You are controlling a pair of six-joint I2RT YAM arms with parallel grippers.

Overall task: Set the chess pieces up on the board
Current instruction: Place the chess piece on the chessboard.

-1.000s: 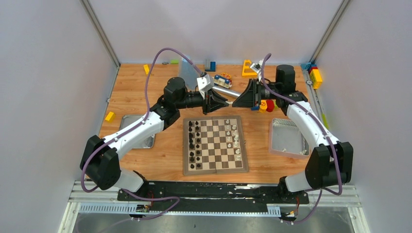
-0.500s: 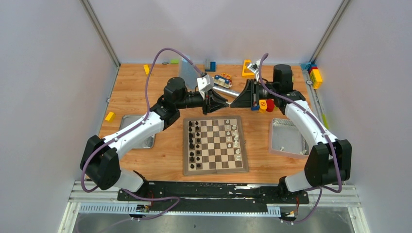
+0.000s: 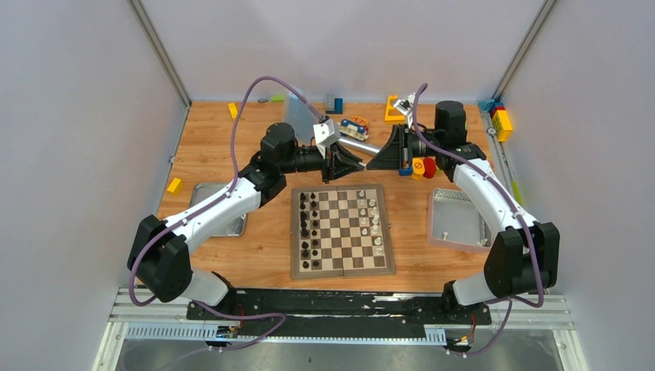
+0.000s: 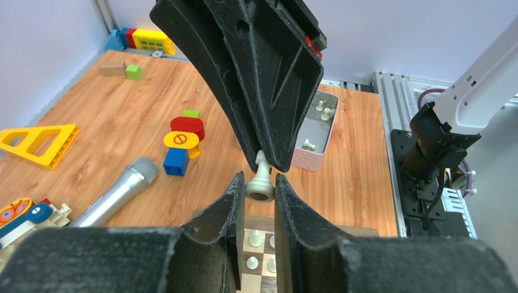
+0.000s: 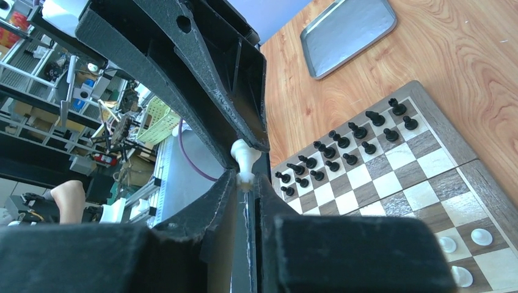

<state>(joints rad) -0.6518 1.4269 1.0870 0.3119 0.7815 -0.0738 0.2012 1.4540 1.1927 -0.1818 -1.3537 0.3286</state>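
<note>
Over the far edge of the square wooden chessboard with dark brown and cream squares and a tan border (image 3: 342, 270), tip to tip in the air and clear of the squares: the black two-finger left gripper (image 4: 258, 183) and the black two-finger right gripper (image 4: 267, 160). Between them, off the board, a single small cream chess piece with a round base (image 4: 261, 177), its axis along the line of the two grippers. Pinched at that round base by the left gripper's fingers (image 4: 232, 195), pressed in on both sides. Nipped at the slim top end by the right gripper's fingertips, drawn in tight around it in the right wrist view, so grasped from both ends at once. On the board below, a double file of tiny black chess figurines (image 3: 309, 228) along the left side and tiny cream chess figurines (image 3: 372, 220) in the two files on the right side. To the right of the board, a clear square plastic box with pinkish walls (image 3: 463, 212), a few more cream figurines inside. To the left, a flat metal lid (image 3: 218, 209). Beyond the grippers on the orange wood table (image 3: 263, 255), a silver microphone (image 4: 113, 195) and scattered coloured toy blocks (image 4: 180, 140).
</note>
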